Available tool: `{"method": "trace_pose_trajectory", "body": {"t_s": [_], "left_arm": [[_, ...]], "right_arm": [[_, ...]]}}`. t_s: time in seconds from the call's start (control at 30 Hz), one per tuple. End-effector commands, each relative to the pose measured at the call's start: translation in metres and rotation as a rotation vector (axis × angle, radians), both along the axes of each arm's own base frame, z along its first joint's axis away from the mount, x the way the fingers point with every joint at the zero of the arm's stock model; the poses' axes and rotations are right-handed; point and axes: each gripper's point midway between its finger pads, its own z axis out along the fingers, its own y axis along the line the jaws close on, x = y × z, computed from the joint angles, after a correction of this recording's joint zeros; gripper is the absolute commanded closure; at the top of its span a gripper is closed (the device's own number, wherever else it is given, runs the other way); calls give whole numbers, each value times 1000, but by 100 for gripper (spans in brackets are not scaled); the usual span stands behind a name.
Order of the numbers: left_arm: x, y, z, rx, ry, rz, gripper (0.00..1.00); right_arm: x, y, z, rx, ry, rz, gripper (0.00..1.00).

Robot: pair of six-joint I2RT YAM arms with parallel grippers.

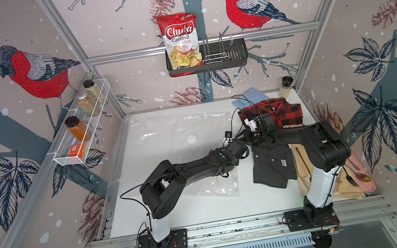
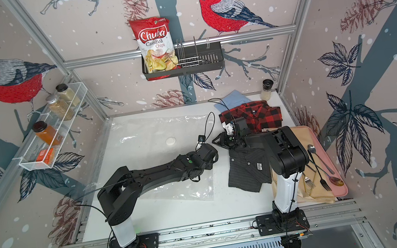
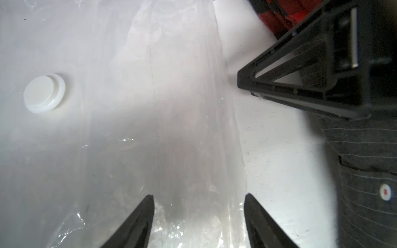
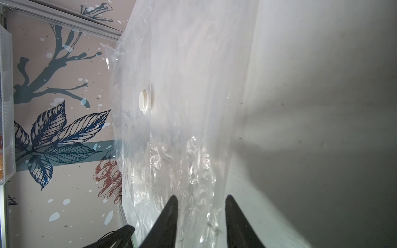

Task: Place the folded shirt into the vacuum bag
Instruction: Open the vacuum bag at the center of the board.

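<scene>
Vacuum bag (image 1: 166,132) lies flat on the white table (image 1: 205,211), round valve (image 1: 191,138) up, nothing inside; both grippers are at its edge nearest the clothes.

Two folded shirts lie outside the vacuum bag: a dark pinstriped shirt (image 1: 271,169) just beside that edge, and a red plaid shirt (image 1: 284,114) further back; we cannot tell which is meant.

Step in hand, as we judge it: getting hold of the bag's mouth; no shirt lifted yet.

Left gripper (image 3: 198,199): jaws apart, straddling the film at the edge, nothing pinched. Right gripper (image 4: 202,199): rolled on its side, jaws partly apart, film between the tips; we see no pinch.

Left arm (image 1: 193,168) reaches low across the bag; right arm (image 1: 323,146) is folded, elbow high over the beige cloth and pink tray, forearm pointing back toward the bag.

Next move, our judgement: close on the top layer only and lift so the mouth gapes; the other gripper then fetches a shirt; the slippery film may slide out, or both layers get caught.
</scene>
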Motion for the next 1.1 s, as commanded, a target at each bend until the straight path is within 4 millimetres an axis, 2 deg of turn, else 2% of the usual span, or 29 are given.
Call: {"method": "trace_pose_trajectory", "body": {"t_s": [0.0, 0.13, 0.23, 0.3, 0.47, 0.6, 0.9, 1.0, 1.07], "left_arm": [[3, 8, 8, -1, -29, 50, 35], [6, 8, 8, 7, -38, 56, 35], [5, 4, 5, 11, -19, 37, 31], [3, -3, 1, 11, 6, 4, 29], [3, -11, -22, 104, 69, -31, 20], [4, -10, -35, 168, 94, -36, 17], [11, -4, -49, 270, 76, -5, 17], [14, -4, -52, 285, 71, 1, 21], [14, -5, -50, 281, 65, 3, 27]], "right_arm": [[2, -1, 4, -1, -29, 3, 62], [1, -4, 2, -18, -25, -4, 62], [0, -9, -3, -57, -16, -18, 63], [0, -13, -8, -92, -8, -30, 67], [0, -26, -17, -158, 4, -68, 75], [0, -30, -15, -158, 4, -83, 74], [0, -32, -12, -145, 4, -89, 70], [-1, -32, -11, -143, 0, -88, 69], [0, -33, -10, -142, -1, -88, 69]]}}
